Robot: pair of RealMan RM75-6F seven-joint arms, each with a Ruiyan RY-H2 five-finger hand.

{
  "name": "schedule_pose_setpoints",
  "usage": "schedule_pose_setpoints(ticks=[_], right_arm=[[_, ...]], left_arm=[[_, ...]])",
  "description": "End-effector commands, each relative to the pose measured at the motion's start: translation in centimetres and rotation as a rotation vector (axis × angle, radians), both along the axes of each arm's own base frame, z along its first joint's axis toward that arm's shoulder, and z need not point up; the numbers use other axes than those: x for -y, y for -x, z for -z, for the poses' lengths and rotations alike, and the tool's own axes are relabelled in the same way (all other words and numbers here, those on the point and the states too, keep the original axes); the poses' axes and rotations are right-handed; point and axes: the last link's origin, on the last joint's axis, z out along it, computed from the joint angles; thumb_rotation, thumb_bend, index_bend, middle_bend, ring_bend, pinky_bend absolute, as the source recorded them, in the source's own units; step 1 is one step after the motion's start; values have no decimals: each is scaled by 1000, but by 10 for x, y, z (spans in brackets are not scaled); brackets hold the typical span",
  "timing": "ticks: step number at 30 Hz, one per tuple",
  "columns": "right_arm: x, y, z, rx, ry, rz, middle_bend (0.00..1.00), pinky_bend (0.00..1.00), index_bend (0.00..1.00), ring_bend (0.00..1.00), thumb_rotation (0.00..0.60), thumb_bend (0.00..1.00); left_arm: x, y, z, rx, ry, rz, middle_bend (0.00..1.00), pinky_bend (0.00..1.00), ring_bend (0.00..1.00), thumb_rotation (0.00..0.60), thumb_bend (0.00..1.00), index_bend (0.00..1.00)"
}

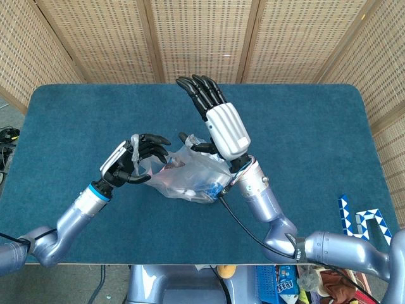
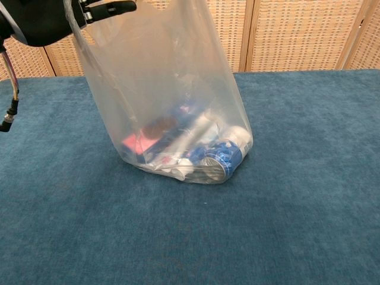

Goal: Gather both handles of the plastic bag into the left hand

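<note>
A clear plastic bag (image 1: 190, 172) stands on the blue table (image 1: 304, 126), with a blue can (image 2: 222, 157), a pink packet (image 2: 135, 142) and other small items in its bottom. My left hand (image 1: 136, 158) grips the bag's left handle (image 1: 135, 143), fingers curled around it; the same hand (image 2: 41, 18) shows at the top left of the chest view. My right hand (image 1: 215, 123) is just right of it, with the right handle (image 1: 192, 144) hooked over its thumb while its other fingers point toward the back of the table. The two hands are close together above the bag (image 2: 166, 89). The chest view does not show the right hand.
A blue and white folding toy (image 1: 364, 221) lies at the table's right front edge. Wicker screens (image 1: 202, 38) close off the back. A black cable (image 1: 243, 225) hangs from my right forearm, and another cable (image 2: 9, 113) dangles at the chest view's left edge.
</note>
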Motion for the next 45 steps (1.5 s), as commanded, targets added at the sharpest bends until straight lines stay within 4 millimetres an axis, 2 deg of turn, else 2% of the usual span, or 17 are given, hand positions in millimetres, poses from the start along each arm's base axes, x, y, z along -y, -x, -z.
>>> schedule_pose_setpoints(ticks=[1, 8, 28, 45], right_arm=[[0, -2, 2, -4, 0, 0, 121, 44, 0, 63, 600, 352], [1, -5, 6, -22, 3, -3, 121, 43, 0, 63, 600, 458], [-2, -16, 13, -40, -4, -31, 123, 43, 0, 63, 600, 501], [-9, -18, 19, -57, -34, -51, 123, 43, 0, 63, 600, 477]], left_arm=[[1, -6, 6, -2, 10, 6, 294, 381, 337, 552, 92, 310], [-1, -14, 14, 3, 16, 3, 294, 381, 337, 559, 90, 309], [-4, -28, 27, -23, 6, 17, 278, 374, 327, 567, 92, 309], [1, -34, 33, -107, -54, 83, 277, 353, 326, 565, 91, 309]])
